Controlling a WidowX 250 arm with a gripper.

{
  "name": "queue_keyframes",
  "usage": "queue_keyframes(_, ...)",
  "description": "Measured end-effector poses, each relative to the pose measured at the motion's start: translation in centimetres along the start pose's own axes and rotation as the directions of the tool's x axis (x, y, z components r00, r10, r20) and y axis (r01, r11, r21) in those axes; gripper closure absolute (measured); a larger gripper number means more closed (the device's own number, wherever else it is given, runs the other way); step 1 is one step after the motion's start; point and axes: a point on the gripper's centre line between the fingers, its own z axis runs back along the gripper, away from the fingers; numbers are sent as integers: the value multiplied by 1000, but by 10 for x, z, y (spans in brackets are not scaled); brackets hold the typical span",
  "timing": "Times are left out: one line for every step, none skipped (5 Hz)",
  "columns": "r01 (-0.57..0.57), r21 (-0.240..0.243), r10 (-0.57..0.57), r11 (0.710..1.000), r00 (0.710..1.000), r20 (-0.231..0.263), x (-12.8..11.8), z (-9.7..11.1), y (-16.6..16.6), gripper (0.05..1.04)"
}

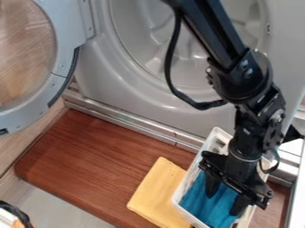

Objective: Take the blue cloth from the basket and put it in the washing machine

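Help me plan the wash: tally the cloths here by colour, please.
Blue: 1, the cloth in the white basket
Yellow: 1, the cloth beside the basket
Total: 2

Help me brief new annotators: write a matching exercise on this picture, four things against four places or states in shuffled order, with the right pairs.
1. Blue cloth
2. Yellow cloth
3. Washing machine door
4. Gripper

A. Swung open
B. Jaws apart, pointing down
C. Lying in the white basket
D. On the brown board

Right pairs: 1-C; 2-D; 3-A; 4-B
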Motion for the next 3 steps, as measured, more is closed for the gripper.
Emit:
queue_keyframes(-8,10,8,1000,1000,-1,-1,3,6,730)
queue_keyframes(4,12,-5,1000,997,81,4,38,9,939)
queue_keyframes(25,-4,-24,1000,984,178,8,77,9,1023)
